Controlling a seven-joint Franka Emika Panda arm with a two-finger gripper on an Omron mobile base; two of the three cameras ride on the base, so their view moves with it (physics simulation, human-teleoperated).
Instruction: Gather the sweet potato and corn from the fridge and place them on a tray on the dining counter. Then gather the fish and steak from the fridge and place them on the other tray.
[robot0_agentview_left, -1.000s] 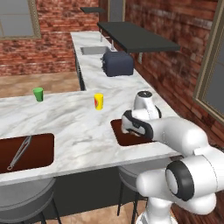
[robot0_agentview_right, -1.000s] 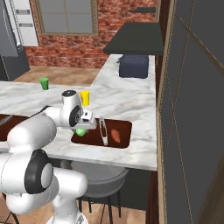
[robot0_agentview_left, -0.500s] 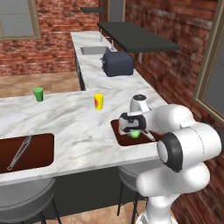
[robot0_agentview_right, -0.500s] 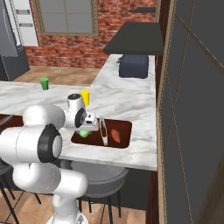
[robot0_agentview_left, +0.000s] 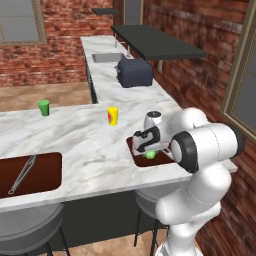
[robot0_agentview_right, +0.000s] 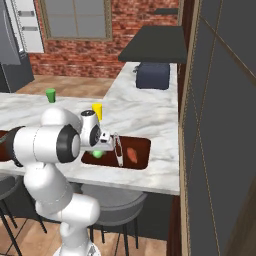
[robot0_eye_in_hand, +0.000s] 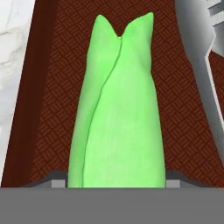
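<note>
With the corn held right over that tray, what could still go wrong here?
1. The corn hangs lengthwise between the gripper fingers; released above the tray, it might roll.
2. Metal tongs lie on the tray beside the gripper, so lowering could knock them.
3. The sweet potato already lies there; a rolling corn may nudge it.

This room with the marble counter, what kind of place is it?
Most likely a home kitchen: a marble counter with stools, a sink against brick walls, and a toaster.
</note>
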